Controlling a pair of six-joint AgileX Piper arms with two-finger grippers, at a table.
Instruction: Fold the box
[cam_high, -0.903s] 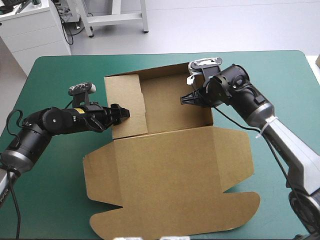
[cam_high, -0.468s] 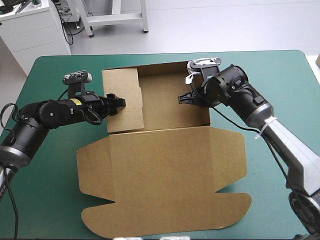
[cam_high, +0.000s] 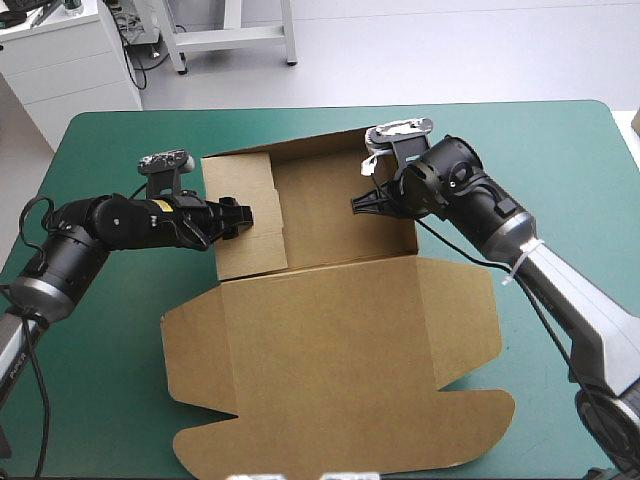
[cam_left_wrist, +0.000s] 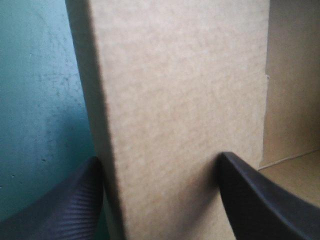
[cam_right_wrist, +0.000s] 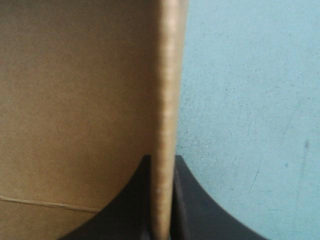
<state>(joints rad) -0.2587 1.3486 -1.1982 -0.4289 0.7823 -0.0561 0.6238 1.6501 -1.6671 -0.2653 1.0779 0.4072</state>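
The brown box (cam_high: 330, 210) lies mid-table as an open tray with its wide lid (cam_high: 340, 350) flat toward the near edge. Its left wall flap (cam_high: 250, 245) stands raised and leans inward. My left gripper (cam_high: 240, 215) straddles this flap, and in the left wrist view the black fingers (cam_left_wrist: 75, 205) stand apart on either side of the board (cam_left_wrist: 175, 100), gripper (cam_left_wrist: 160, 157) open. My right gripper (cam_high: 360, 203) reaches over the tray's right wall. In the right wrist view it (cam_right_wrist: 162, 157) is shut on that wall's thin edge (cam_right_wrist: 167, 90).
Bare teal-green cover (cam_high: 110, 340) runs along the table's left side and more (cam_high: 560, 170) lies to the right of the box. The flat lid reaches almost to the near edge. Beside the right wall shows teal-green cover (cam_right_wrist: 250, 100).
The flat lid shifted slightly left, then came back right a little. The left gripper stayed at the left flap. The right gripper shifted slightly left, still on the right wall.
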